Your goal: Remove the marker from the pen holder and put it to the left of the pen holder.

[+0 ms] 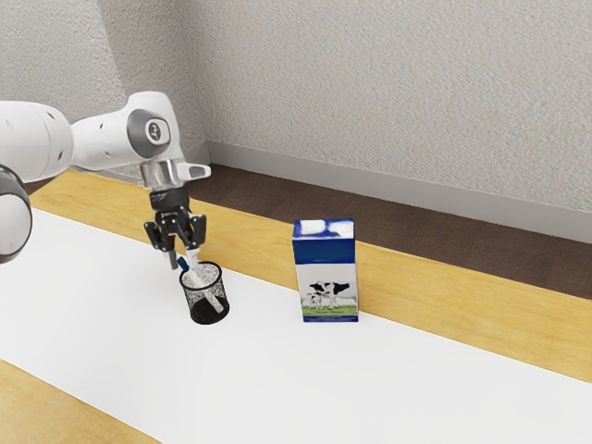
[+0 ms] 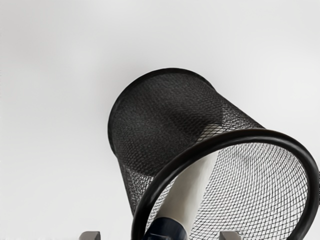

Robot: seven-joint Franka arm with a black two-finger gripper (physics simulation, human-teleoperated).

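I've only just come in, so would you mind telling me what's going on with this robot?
A robot arm is at work on a marker that leans inside a black mesh pen holder. Its end effector is open, with the marker's dark blue end between its fingers but not gripped. The job is to take the marker out and place it left of the holder; it is not out yet. A milk carton stands nearby.

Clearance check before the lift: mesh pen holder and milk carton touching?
Apart. The exterior view shows bare white surface between the mesh pen holder and milk carton.
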